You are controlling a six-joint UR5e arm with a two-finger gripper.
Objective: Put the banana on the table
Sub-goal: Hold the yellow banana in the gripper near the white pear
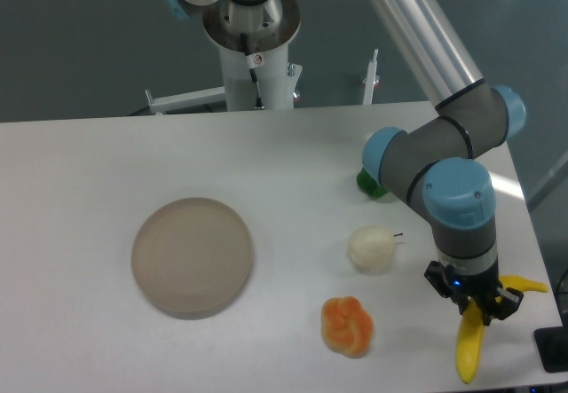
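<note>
Nearest the camera, at about five o'clock relative to the counter point(106, 153), was the banana point(469, 349), its bright yellow body pointing down toward the front edge while its upper end sat inside the claw point(479, 309). That claw hung down at a slant from the arm's blue-capped wrist point(457, 200) and was pinching the banana near its top, the dark fingers pressed against the fruit on both sides; a short yellow tip stuck out to the right of the fingers. Whether the banana's lower end touched the counter or floated just above it could not be told from this view. Just left of it, toward six o'clock, sat a lumpy orange fruit point(347, 326), apart from the claw. Beyond that, near the counter's middle right at roughly three o'clock, stood a whitish pear-like fruit point(370, 247) with a thin dark stem poking to the right. Farther back, at about two o'clock, a small green object point(371, 186) showed partly behind the arm's grey elbow joint. Well apart from all of these, around eight o'clock, a round beige-grey plate point(193, 255) rested flat with nothing on it.
</note>
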